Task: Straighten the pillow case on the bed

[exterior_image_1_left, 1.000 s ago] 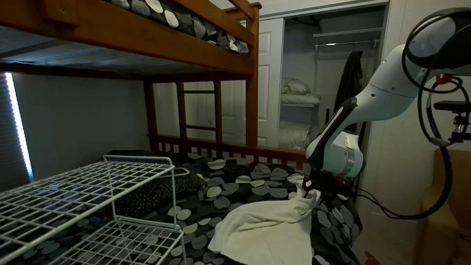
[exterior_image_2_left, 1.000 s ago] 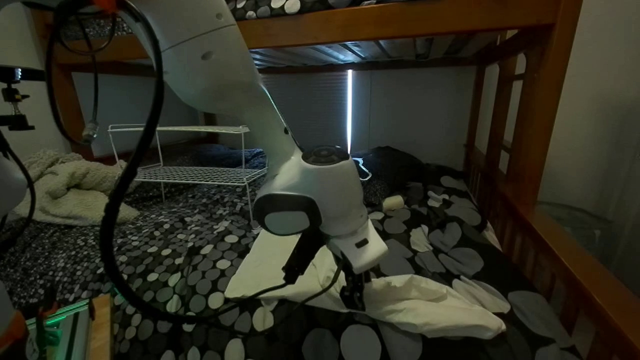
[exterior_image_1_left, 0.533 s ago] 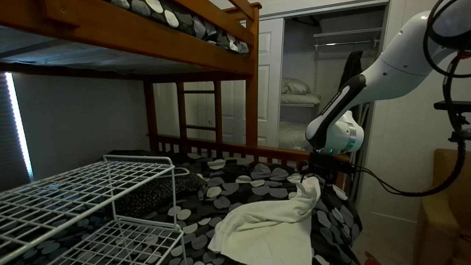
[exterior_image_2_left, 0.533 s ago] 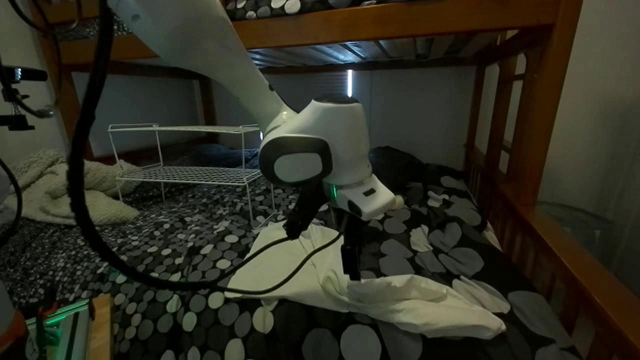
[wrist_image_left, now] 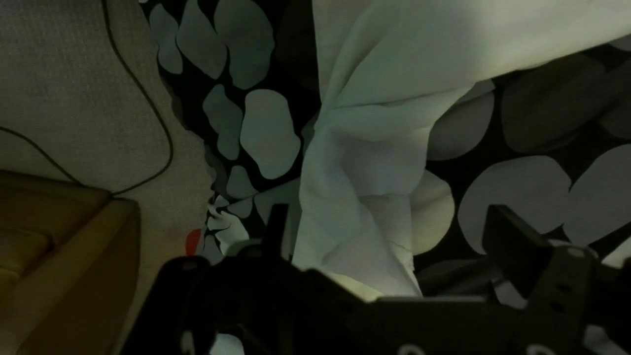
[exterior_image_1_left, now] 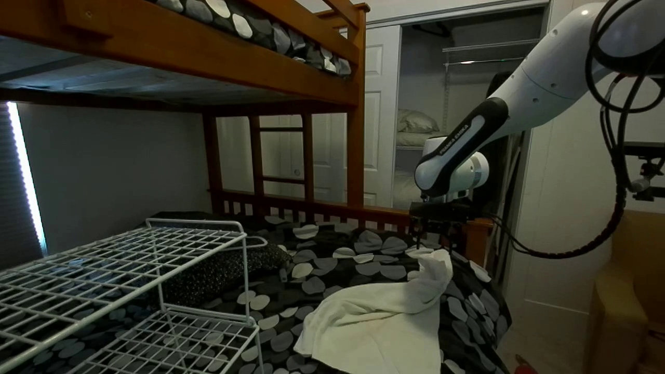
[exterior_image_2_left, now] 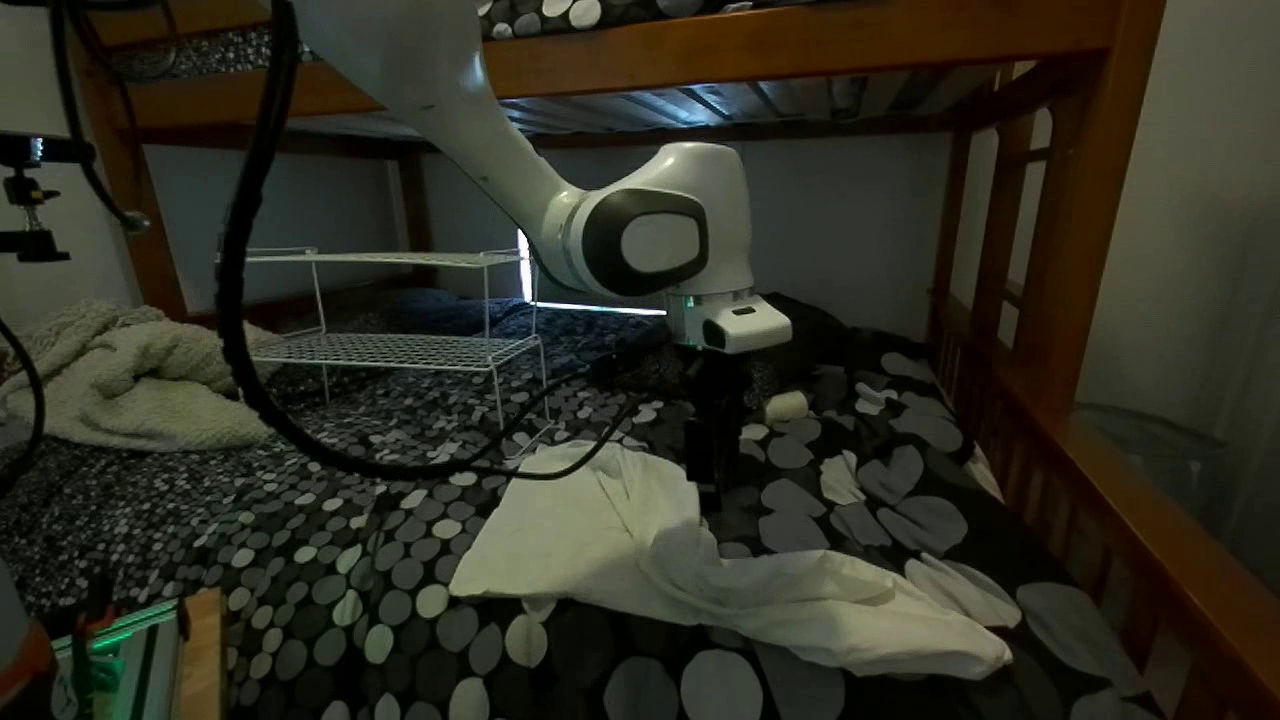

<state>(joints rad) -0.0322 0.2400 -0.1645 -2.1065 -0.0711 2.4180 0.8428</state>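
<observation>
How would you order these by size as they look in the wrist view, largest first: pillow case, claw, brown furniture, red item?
1. pillow case and claw: not ranked, as the claw's nearness makes it unsure
2. brown furniture
3. red item, by far the smallest

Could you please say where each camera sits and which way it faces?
An exterior view: near the rack, facing bed and closet; arm at right.
An exterior view: at the bed's long side, facing the back wall; arm central.
Wrist view: on the arm, facing down at the pillow case; open pincer at bottom.
Both exterior views share bed, rack, pillow case and arm.
</observation>
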